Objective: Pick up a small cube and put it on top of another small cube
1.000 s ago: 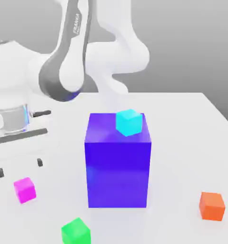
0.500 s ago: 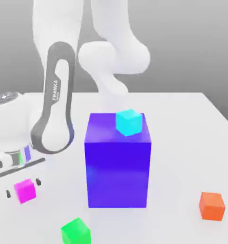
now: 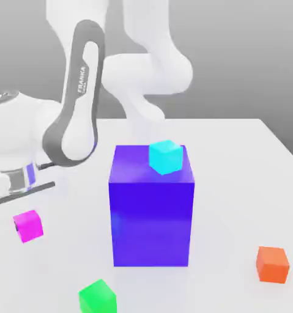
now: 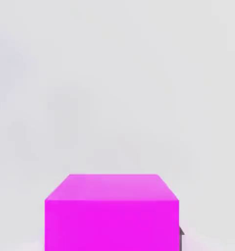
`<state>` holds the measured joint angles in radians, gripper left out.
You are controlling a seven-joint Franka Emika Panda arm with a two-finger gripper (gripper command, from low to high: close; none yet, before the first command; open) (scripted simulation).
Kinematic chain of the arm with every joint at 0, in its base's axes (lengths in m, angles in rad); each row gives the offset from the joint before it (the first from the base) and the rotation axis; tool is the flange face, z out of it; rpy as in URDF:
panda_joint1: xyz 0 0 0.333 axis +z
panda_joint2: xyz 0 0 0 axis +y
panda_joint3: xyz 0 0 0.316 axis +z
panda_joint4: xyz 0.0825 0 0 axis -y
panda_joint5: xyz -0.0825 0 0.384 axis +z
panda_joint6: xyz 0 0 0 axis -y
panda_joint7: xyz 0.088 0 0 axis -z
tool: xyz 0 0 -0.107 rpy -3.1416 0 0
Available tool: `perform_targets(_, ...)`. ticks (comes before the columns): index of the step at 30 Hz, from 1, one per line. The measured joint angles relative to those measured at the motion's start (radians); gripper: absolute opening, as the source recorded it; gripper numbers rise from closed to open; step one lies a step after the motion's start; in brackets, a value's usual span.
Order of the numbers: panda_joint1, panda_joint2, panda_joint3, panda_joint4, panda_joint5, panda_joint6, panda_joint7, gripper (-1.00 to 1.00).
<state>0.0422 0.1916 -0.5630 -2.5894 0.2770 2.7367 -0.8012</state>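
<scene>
Centrally, one blue-purple block (image 3: 151,221), four small cubes (image 3: 29,226)

White arm (image 3: 81,104) bent, closed hand (image 3: 29,226) at exterior view's left

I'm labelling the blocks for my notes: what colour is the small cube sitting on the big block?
Cyan; the exterior view shows it best.

Relative to the blue-purple block (image 3: 152,223): the green cube (image 3: 98,298), in front of it toward the exterior view's left, is cut off by the lower edge; the block hides the tabletop (image 3: 234,183) directly behind it; the arm (image 3: 78,92), behind and above, runs past the upper edge.
</scene>
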Motion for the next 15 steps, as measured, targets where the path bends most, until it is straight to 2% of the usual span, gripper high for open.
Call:
perform_targets(7,0.141,-0.011,0.154,0.153,-0.132,-0.141,-0.184,-1.0)
perform_targets(11,0.133,0.1,0.228,0.189,-0.068,-0.069,-0.278,-1.0)
perform_targets(12,0.119,0.135,0.248,0.193,-0.044,-0.04,-0.297,1.0)
perform_targets(15,0.119,0.135,0.248,0.193,-0.044,-0.04,-0.297,1.0)
